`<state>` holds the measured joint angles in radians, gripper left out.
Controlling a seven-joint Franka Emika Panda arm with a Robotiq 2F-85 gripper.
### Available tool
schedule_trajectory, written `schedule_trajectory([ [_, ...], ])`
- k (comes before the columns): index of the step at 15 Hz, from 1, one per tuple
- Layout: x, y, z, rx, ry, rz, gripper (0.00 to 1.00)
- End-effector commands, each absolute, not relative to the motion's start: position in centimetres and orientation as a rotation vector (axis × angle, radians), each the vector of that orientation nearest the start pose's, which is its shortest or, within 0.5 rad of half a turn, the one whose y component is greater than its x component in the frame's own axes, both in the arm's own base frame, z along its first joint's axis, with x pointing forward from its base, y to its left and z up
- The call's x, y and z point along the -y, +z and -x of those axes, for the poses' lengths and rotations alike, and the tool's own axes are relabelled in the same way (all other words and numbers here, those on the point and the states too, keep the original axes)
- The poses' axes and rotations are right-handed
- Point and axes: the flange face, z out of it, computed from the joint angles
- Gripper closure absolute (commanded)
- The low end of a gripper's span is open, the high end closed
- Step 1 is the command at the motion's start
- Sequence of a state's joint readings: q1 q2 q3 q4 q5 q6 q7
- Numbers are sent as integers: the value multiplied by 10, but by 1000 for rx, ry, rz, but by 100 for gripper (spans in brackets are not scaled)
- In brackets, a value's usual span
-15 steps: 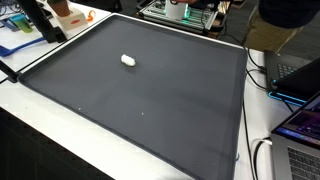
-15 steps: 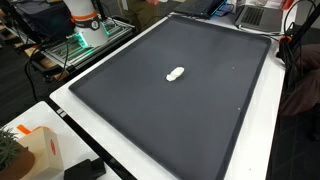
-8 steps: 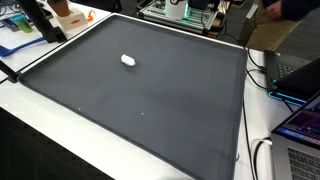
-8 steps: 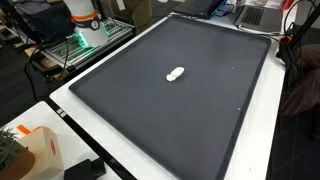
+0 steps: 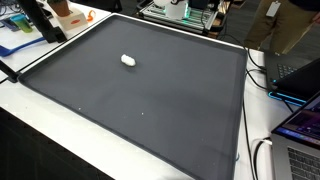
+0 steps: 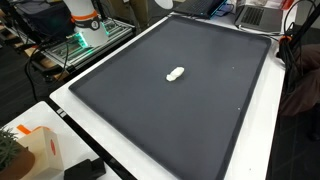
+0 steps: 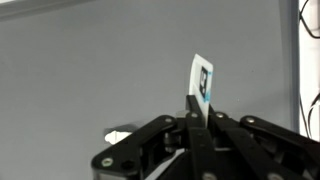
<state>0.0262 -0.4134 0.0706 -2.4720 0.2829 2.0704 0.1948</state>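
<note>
One gripper (image 7: 198, 108), clenched on a card (image 7: 202, 75)

Its tips pinch what looks like a small printed card, standing upright between them. Left of it, in the wrist view, a white lump (image 7: 118, 134) lies on the dark mat (image 7: 90, 70).

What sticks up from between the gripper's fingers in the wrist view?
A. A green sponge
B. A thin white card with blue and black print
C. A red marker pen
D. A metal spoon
B: in the wrist view the gripper is shut on a thin white card that bears blue and black print and stands up above the dark mat.
</note>
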Motion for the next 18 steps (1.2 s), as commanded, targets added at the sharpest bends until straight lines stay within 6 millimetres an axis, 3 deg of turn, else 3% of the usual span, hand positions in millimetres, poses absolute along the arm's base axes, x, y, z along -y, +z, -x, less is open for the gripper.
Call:
schedule_trajectory([
  [1,-48,420,-410,-394,-76,2957,99],
  [4,-50,397,-421,-476,-171,2972,99],
  [5,-48,413,-418,-420,-145,2951,96],
  [9,-51,397,-422,-453,-150,2958,99],
  [13,-34,390,-449,-632,-307,2947,99],
  [18,-7,371,-468,-704,-333,3000,99],
])
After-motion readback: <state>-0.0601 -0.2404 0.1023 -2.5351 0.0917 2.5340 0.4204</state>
